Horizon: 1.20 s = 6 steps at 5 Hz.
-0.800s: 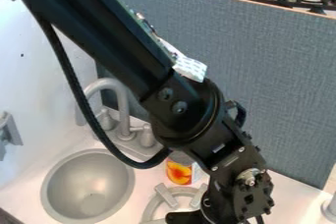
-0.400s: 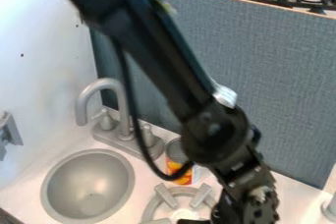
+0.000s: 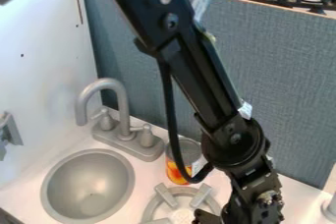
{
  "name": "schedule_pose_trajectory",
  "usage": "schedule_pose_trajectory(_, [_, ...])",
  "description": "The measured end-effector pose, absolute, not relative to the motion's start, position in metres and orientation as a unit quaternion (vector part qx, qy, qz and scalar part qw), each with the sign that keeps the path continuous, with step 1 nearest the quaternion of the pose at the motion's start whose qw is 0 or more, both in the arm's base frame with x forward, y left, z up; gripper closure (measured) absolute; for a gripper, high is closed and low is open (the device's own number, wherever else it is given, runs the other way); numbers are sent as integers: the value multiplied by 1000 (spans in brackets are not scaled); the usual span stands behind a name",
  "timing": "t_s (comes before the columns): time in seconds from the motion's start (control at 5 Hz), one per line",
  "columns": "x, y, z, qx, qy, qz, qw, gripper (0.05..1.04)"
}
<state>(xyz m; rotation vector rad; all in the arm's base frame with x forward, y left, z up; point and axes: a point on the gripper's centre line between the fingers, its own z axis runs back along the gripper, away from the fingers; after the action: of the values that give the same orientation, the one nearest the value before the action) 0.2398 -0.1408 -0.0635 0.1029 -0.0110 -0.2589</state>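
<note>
Camera view. Found near five o'clock, at the lower edge: black gripper (image 3: 242,214), at the end of the black arm (image 3: 197,80). Unable to tell whether spread, pressed together or pinching anything. Located near six o'clock: fruit-labelled can (image 3: 174,171), upright on the white counter (image 3: 298,198), just behind the grey toy burner (image 3: 165,195). Partly overlapped by the black cable (image 3: 172,115). Recorded at seven o'clock: grey sink basin (image 3: 89,186); at nine o'clock: grey faucet (image 3: 121,105). On progress, judged from the present lie: can not in the gripper, nor set on the burner or in the basin. No completed handling evident. Judged as remaining: any grasp, lift or placement of the can; further steps not determinable.
</note>
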Motion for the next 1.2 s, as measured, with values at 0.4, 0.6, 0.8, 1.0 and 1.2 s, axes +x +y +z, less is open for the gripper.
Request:
schedule_pose_trajectory(0.4, [245, -129, -76, 65, 9, -107, 992, 83])
schedule_pose_trajectory(0.6, [248, -130, -91, 56, 23, -98, 993, 83])
schedule_pose_trajectory(0.8, [256, -134, -103, 42, 31, -96, 994, 139])
schedule_pose_trajectory(1.0, [258, -137, -103, 25, 27, -91, 995, 349])
schedule_pose_trajectory(1.2, [256, -139, -103, 14, 20, -88, 996, 367])
